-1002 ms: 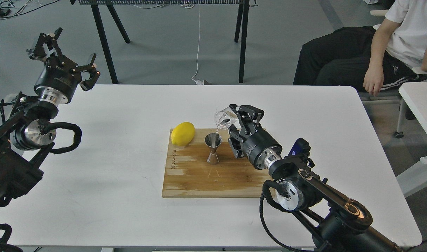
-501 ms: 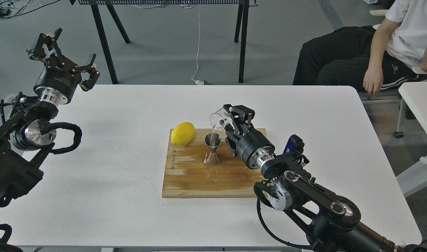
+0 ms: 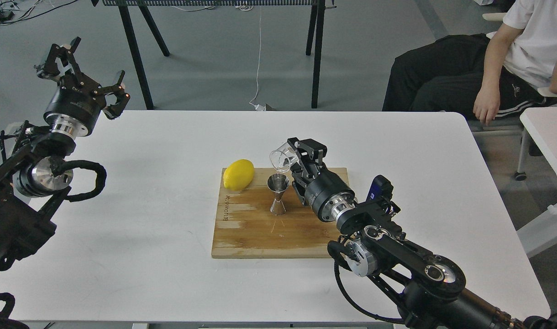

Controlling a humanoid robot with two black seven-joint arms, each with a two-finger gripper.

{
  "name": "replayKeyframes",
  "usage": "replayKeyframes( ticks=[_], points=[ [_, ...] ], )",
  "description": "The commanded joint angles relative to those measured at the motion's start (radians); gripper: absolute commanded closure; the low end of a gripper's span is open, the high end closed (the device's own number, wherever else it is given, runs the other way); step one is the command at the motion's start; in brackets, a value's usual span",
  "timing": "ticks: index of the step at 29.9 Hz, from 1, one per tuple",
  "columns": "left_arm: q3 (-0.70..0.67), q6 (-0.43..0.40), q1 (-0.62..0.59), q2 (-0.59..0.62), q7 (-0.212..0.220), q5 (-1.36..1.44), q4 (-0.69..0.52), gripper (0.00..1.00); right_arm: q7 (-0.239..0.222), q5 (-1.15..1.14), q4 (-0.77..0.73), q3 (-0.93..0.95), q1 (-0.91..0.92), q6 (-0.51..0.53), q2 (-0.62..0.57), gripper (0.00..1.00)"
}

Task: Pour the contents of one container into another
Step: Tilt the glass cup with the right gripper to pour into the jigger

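i'm looking down at a smooth white table (image 3: 146, 192) with a wooden board (image 3: 255, 233) lying flat on it, its grain streaked pale and dark. a glossy yellow lemon (image 3: 238, 174) is resting on the board's far left corner. near the middle of the board a shiny steel jigger (image 3: 277, 193) is standing upright, two cones meeting at a thin waist, mouth facing up.

my right gripper (image 3: 296, 161) is clamping a small clear glass cup (image 3: 282, 158), round and see-through. the cup is hanging tipped on its side just above and slightly behind the jigger's mouth, its rim pointing down-left toward it. i can't tell whether liquid is running out.

my left gripper (image 3: 84, 75) is hovering off the table's far left corner, its black fingers (image 3: 55, 57) spread wide and gripping nothing.
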Motion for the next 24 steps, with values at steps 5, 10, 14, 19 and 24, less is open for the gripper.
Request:
replayKeyframes(
  ticks=[5,10,14,19,24],
  points=[
    [0.000,0.000,0.000,-0.001,0.000,0.000,0.000,0.00,0.006,-0.028,-0.014,-0.002,0.002,-0.003,0.002,0.68],
    [0.000,0.000,0.000,0.001,0.000,0.000,0.000,0.00,0.009,-0.060,-0.028,-0.002,0.000,-0.003,0.002,0.68],
    [0.000,0.000,0.002,-0.001,0.000,-0.002,0.000,0.00,0.018,-0.062,-0.028,-0.027,0.000,-0.007,0.005,0.68],
    [0.000,-0.002,0.002,0.001,0.000,0.000,0.000,0.00,0.024,-0.063,-0.029,-0.038,0.002,-0.021,0.005,0.68],
    [0.000,-0.002,0.003,-0.001,-0.001,0.000,0.000,0.00,0.027,-0.071,-0.040,-0.044,0.002,-0.024,0.005,0.68]
  ],
)
